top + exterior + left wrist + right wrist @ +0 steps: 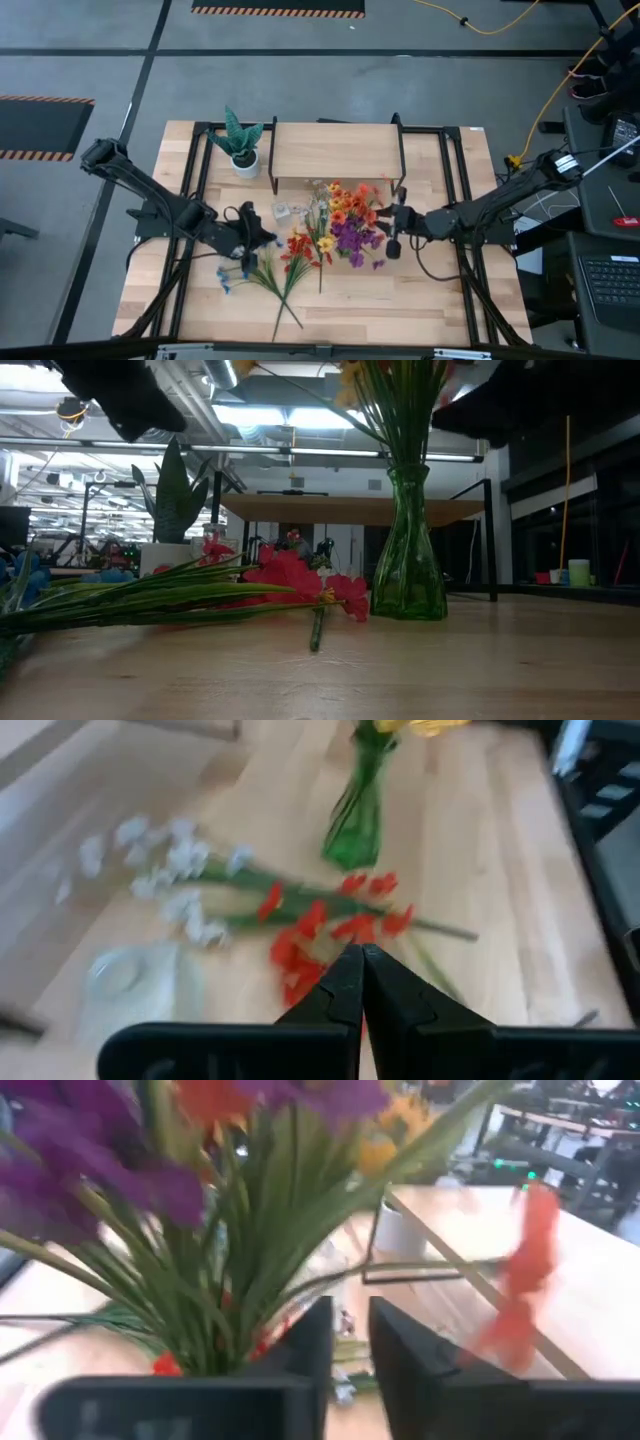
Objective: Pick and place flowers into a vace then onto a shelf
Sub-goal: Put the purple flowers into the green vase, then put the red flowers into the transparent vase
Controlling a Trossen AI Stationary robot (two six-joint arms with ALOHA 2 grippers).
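Now, stage by stage:
Vase: green glass vase [408, 550] stands upright on the table [420, 300] in front of the shelf [335, 150], already stuffed with orange, yellow and purple flowers [350, 220] — so the filling looks well along.
Loose stems: red blooms [300, 248] and blue ones [232, 275] lie flat on the table beside the vase, within the left arm's reach, waiting their turn.
Left gripper [360, 975]: jaws clenched tight on nothing, hovering over the red stems — probably lining up before spreading for a pick.
Right gripper [345, 1340]: right beside the bouquet, fingers a narrow gap apart; whether they pinch a stalk, cannot tell.
Shelf: top bare, vase not yet up there.
Bystander: potted spiky plant [240, 145] sits off the shelf's left end, out of play.
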